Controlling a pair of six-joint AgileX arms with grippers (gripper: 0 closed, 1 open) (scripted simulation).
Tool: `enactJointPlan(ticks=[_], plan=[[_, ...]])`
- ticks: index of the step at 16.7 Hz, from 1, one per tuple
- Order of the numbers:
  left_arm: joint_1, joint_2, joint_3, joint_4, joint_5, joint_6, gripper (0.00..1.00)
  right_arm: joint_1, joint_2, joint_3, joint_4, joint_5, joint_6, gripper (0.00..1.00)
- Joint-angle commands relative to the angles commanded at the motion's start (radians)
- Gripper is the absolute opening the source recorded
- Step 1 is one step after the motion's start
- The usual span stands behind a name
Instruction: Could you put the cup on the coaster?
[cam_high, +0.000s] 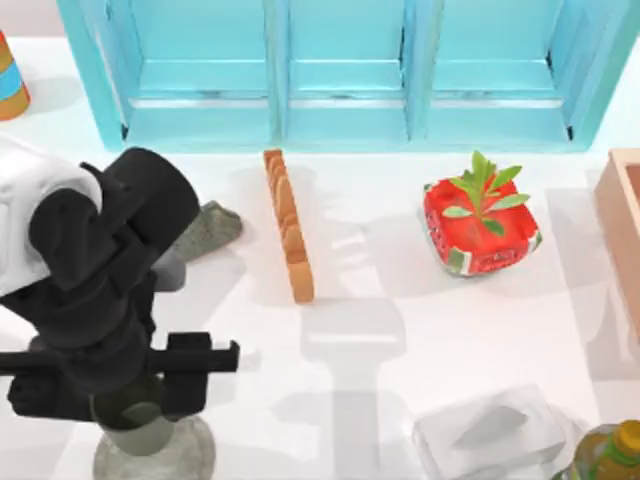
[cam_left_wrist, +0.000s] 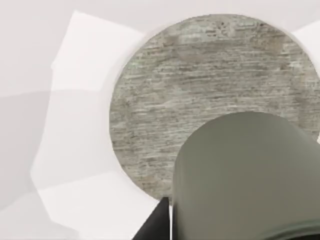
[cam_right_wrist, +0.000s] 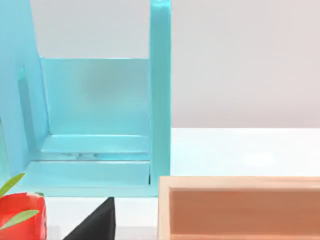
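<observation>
A: Step? Quick.

B: Placement. Left gripper (cam_high: 140, 405) sits at the near-left of the table with its fingers closed around the small dull grey-green round cup (cam_high: 135, 425). Cup is right over the flat round speckled grey stone coaster (cam_high: 185, 455).

A: Centred on it?

B: Not by the left wrist view. There the cup (cam_left_wrist: 245, 175) covers one side of the coaster (cam_left_wrist: 200, 85) and a wide bare stretch of stone shows beside it. So over the disc, but offset, I'd say.

A: Touching the coaster?

B: Can't tell. The cup hides its own base in both views.

A: Next move?

B: My read: a small shift toward the disc's middle if needed, lower straight down, keep the cup upright, then open the fingers and lift clear without nudging it.

A: Right arm?

B: Idle at the right side of the table. Its wrist view faces the turquoise open shelf unit (cam_right_wrist: 100, 130) and the pale wooden box (cam_right_wrist: 240, 207). Whether its fingers are apart or together, can't tell.

A: Clutter near the drop?

B: The jagged grey rock-like lump (cam_high: 210, 228) lies farther back, well apart from the coaster. Not in the way.
</observation>
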Motion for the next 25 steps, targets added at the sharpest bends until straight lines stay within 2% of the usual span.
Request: enactJointPlan(ticks=[11,16,25], plan=[[-0.005,0.065,-0.137,0.208,-0.001,-0.006,0.0,0.0,0.0,0.0,0.0,0.0,0.0,1.0],[-0.006,0.069,-0.148,0.219,-0.001,-0.005,0.0,0.0,0.0,0.0,0.0,0.0,0.0,1.0],[-0.006,0.069,-0.148,0.219,-0.001,-0.005,0.68,0.0,0.0,0.0,0.0,0.0,0.0,1.0]])
